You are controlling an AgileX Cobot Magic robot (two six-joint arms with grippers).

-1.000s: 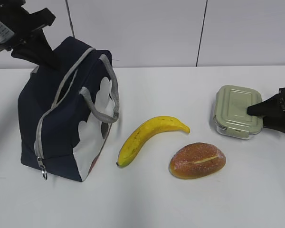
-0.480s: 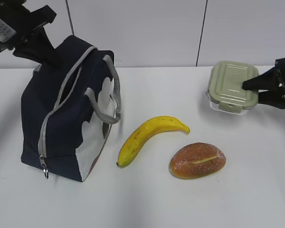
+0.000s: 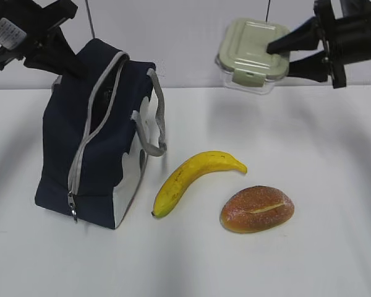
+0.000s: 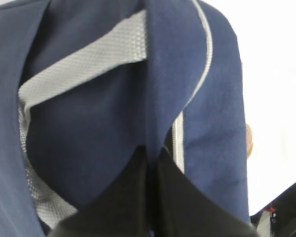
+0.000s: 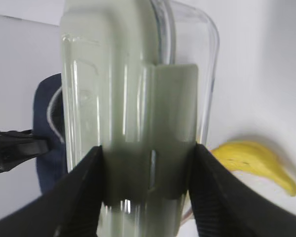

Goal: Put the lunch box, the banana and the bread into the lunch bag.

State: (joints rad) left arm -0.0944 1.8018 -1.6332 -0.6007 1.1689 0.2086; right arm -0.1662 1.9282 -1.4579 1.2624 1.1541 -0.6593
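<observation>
Behind bag fabric, left tool mostly hidden.

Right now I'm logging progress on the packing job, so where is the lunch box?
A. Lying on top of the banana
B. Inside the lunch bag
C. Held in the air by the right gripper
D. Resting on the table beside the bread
C: the right gripper is clamped on the lunch box, which hangs clear of the table, up and to the right of the lunch bag.
</observation>
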